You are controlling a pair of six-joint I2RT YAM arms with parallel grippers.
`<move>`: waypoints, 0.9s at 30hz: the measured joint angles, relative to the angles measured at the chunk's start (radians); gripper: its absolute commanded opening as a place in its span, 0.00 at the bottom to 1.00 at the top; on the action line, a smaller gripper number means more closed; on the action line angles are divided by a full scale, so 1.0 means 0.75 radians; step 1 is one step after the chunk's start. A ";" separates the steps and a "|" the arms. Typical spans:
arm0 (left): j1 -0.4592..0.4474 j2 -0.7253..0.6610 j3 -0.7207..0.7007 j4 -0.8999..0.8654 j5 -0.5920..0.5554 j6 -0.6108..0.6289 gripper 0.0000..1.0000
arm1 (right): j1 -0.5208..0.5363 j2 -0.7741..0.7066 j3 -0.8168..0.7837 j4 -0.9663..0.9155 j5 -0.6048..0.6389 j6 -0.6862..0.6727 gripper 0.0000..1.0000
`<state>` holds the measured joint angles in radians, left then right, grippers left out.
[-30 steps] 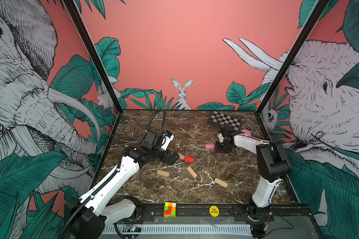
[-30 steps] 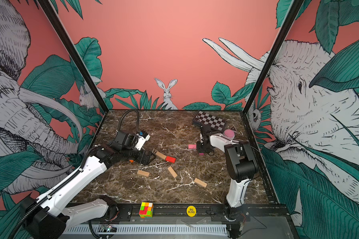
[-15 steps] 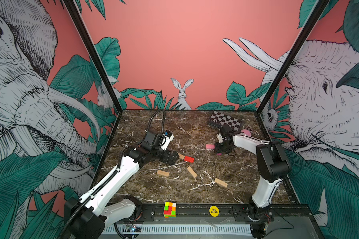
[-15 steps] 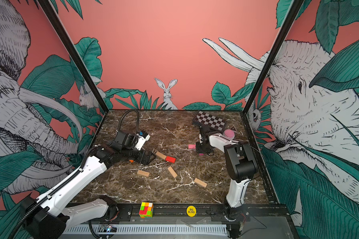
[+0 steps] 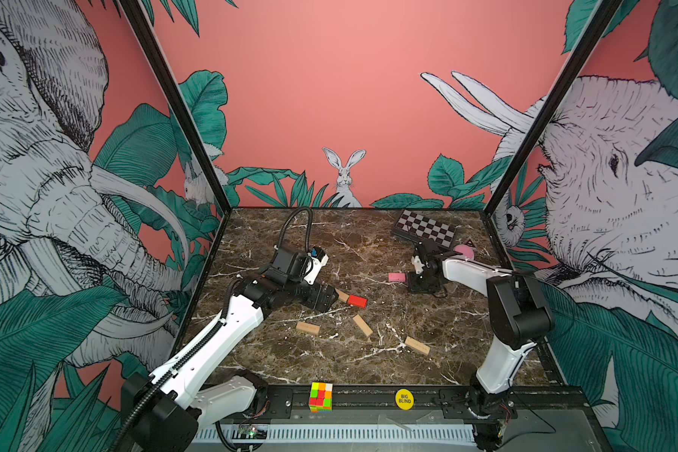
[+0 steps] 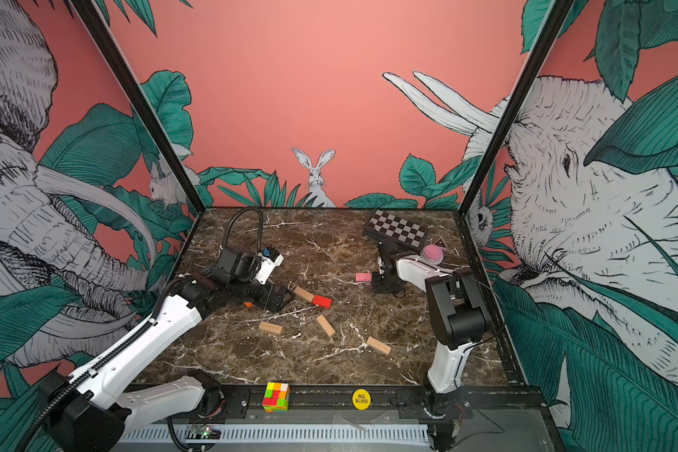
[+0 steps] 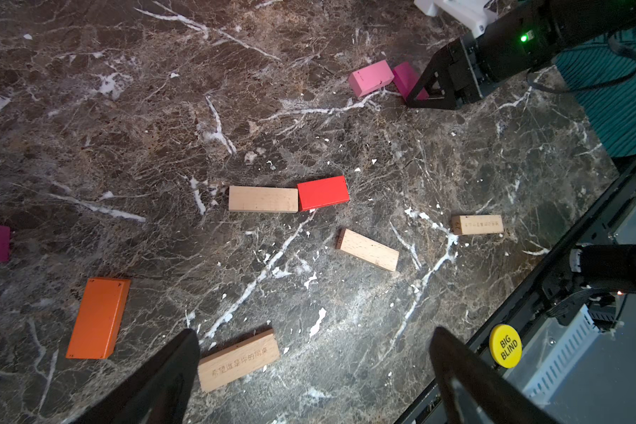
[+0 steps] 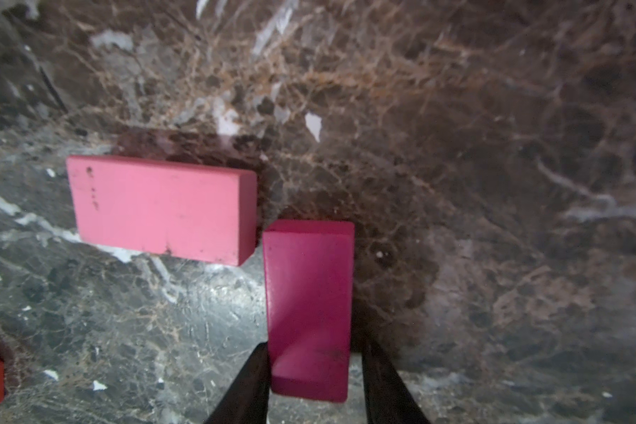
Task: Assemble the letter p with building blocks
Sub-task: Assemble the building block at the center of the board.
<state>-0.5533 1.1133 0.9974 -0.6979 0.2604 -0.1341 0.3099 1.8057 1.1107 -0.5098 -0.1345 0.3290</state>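
White shells, black joint housings and a ribbed black cable make up the robot.

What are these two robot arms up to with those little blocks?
They're meant to lay out a letter P; none shows yet. The right gripper straddles a magenta block beside a pink block; a grip isn't clear. The left gripper hangs open near scattered tan blocks, a red block and an orange block.

building blocks: scattered, flat | tan-red pair touching | pink-magenta pair adjacent
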 measured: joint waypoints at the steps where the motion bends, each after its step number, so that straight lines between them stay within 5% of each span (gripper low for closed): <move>1: 0.000 0.000 0.000 0.001 0.000 0.000 1.00 | 0.000 0.001 0.000 0.000 0.001 0.000 0.36; 27: 0.000 -0.068 -0.032 0.045 0.106 -0.017 0.99 | 0.010 0.031 0.046 -0.017 0.000 -0.001 0.23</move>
<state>-0.5533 1.0626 0.9733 -0.6640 0.3401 -0.1471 0.3172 1.8290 1.1454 -0.5228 -0.1345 0.3286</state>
